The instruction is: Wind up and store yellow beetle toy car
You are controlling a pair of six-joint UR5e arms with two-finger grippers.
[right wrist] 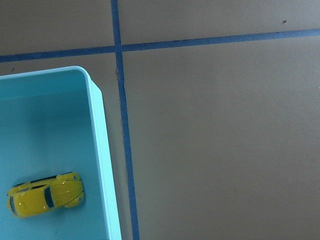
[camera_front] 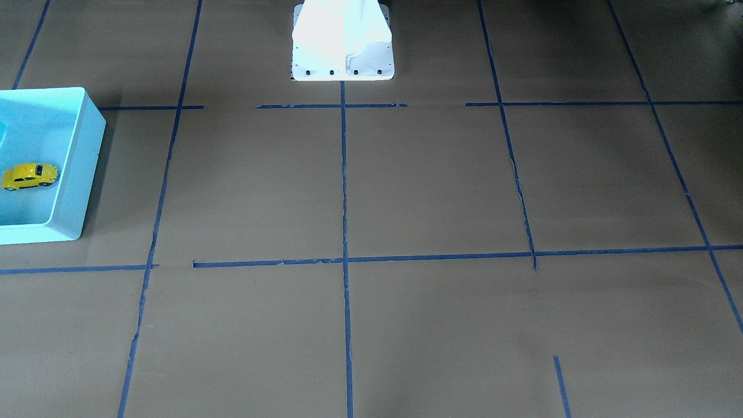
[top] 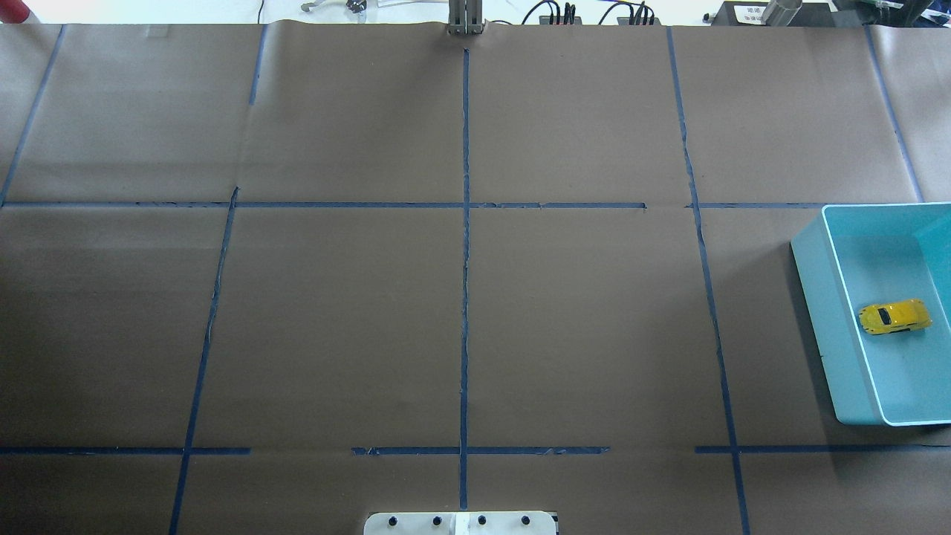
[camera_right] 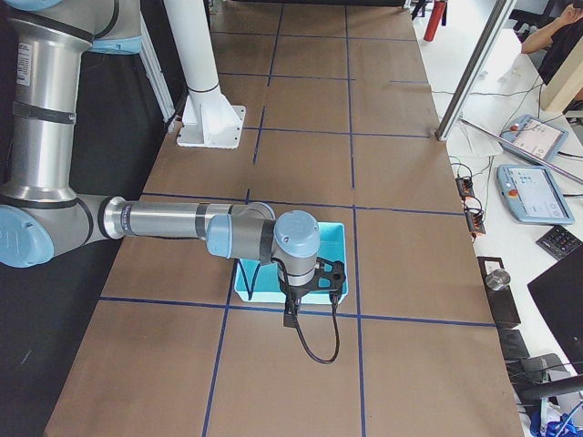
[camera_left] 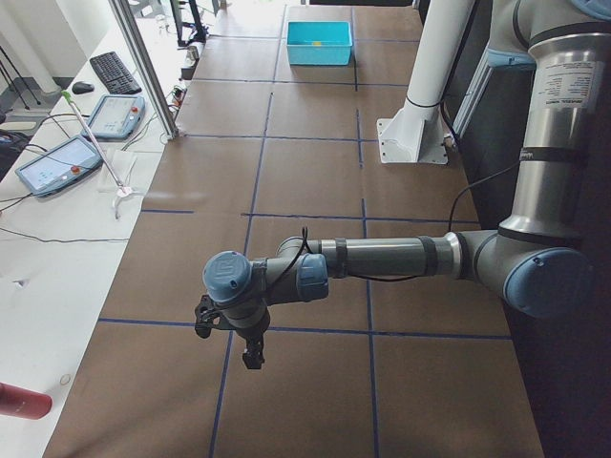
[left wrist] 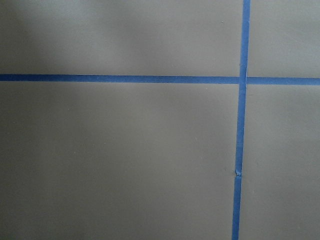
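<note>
Yellow beetle toy car point(right wrist: 45, 194): glossy paint, dark shiny windows. Turquoise bin point(right wrist: 102, 150): smooth plastic, faint sheen; table cover point(top: 334, 319): matt brown paper, lightly creased, with blue tape point(top: 465, 297) frayed in places. Left arm point(camera_left: 382, 256): satin metal tube, smooth blue plastic joint cap point(camera_left: 226, 275).

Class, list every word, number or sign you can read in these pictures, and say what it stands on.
No text can be read anywhere.
The white label at the overhead view's top right: print, too blurred to read.
The tablet screens in the side views: too small to read.
The yellow beetle toy car and the turquoise bin: no text shows.
</note>
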